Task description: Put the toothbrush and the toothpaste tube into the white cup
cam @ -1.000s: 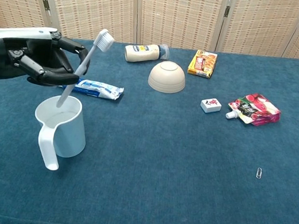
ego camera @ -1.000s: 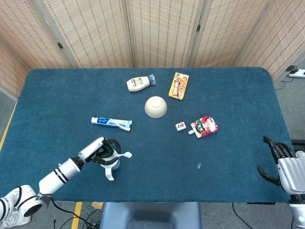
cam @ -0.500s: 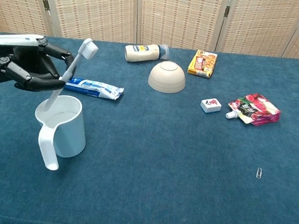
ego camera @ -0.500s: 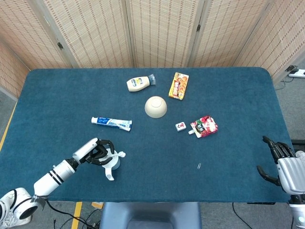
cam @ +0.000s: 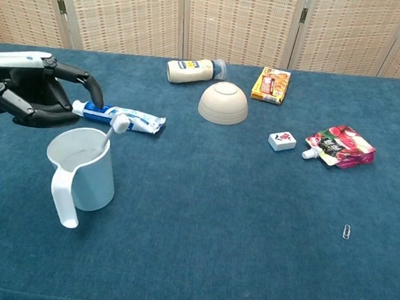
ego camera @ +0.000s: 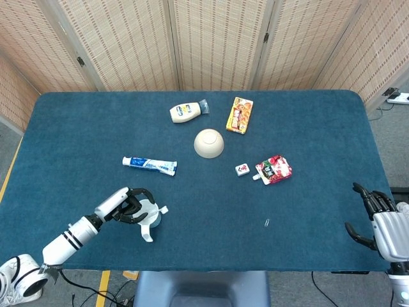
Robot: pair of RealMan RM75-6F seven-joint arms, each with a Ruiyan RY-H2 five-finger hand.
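One item done: toothbrush (cam: 113, 127) rests in cup (cam: 83, 168), head over rim. Toothpaste (cam: 118, 116) lies flat just behind cup. Left hand (cam: 31, 97) beside cup, fingers slightly open, empty; grip tube mid-body, avoid knocking cup. Right hand (ego camera: 382, 220) far off, loosely curled, empty.

No legible text on any pkg.

Matt, napped dark-blue cloth covers the table (cam: 250, 219). The smooth white plastic cup (cam: 84, 171) shows a soft sheen; the white plastic toothbrush (cam: 115, 124) ends in bristles. Glossy printed blue-and-white toothpaste tube (cam: 121, 118). Matt cream upturned bowl (cam: 223, 102). Shiny red foil pouch (cam: 340, 146). Woven cane folding screen (cam: 234, 18). Black-and-white hard-shelled left hand (cam: 31, 95).
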